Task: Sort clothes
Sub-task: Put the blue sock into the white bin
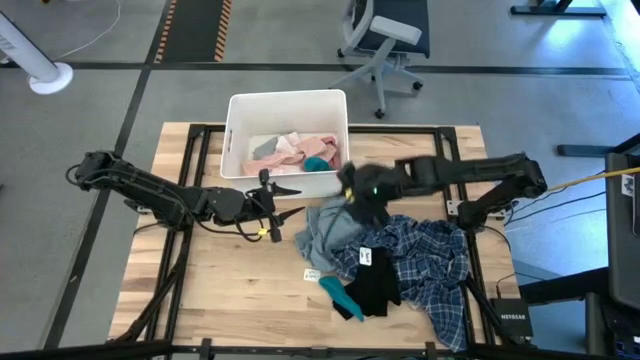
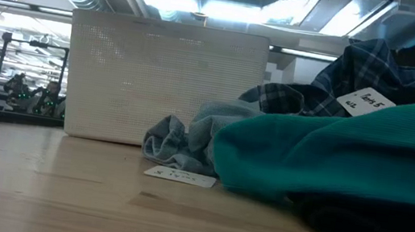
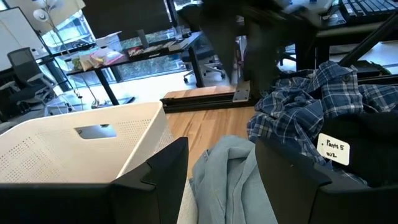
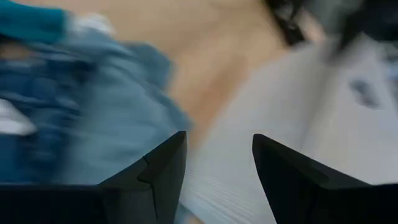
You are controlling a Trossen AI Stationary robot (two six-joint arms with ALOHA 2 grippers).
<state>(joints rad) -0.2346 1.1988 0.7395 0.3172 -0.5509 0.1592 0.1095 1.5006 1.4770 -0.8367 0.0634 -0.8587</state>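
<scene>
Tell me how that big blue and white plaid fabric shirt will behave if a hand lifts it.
The blue and white plaid fabric shirt lies crumpled in folds, so it will probably droop limply. It sprawls wide, so part may drag. A black garment lying on it may come along.

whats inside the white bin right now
The white bin holds pink pieces and a teal piece. Anything beneath them is covered.
</scene>
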